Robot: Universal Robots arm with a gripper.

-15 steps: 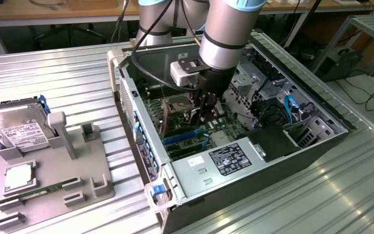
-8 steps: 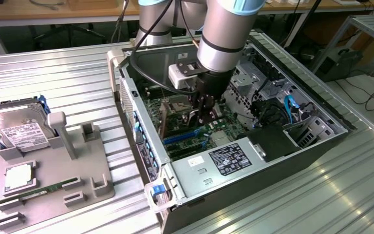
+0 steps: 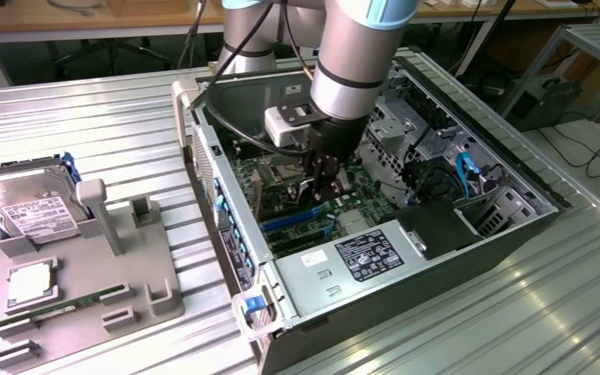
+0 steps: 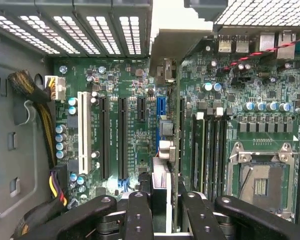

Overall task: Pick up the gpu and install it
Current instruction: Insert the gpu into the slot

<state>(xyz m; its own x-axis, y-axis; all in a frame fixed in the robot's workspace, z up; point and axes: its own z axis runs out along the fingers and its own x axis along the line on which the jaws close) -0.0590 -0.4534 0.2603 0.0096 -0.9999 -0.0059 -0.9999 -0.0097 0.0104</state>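
A robot arm reaches down into an open PC case [image 3: 508,226] lying on its side on a ribbed metal worktop [image 3: 102,117], at the centre of the exterior view. Its jaws [image 3: 324,181] are closed on the gpu [image 4: 162,65], held edge-on above the motherboard [image 4: 125,85]. In the wrist view the card appears as a thin vertical strip running from the jaws [image 4: 161,200] at bottom centre up to its pale bracket at top centre; its faces are hidden and its lower edge is hard to make out, so whether it touches a slot cannot be told. In the exterior view the arm and jaws cover most of the card. An empty CPU socket [image 4: 262,175] sits at lower right of the wrist view, black slots at centre left. At the left of the exterior view a grey tray [image 3: 123,289] carries a hard drive [image 3: 24,203], cut off by the frame edge, and a RAM stick [image 3: 66,308].
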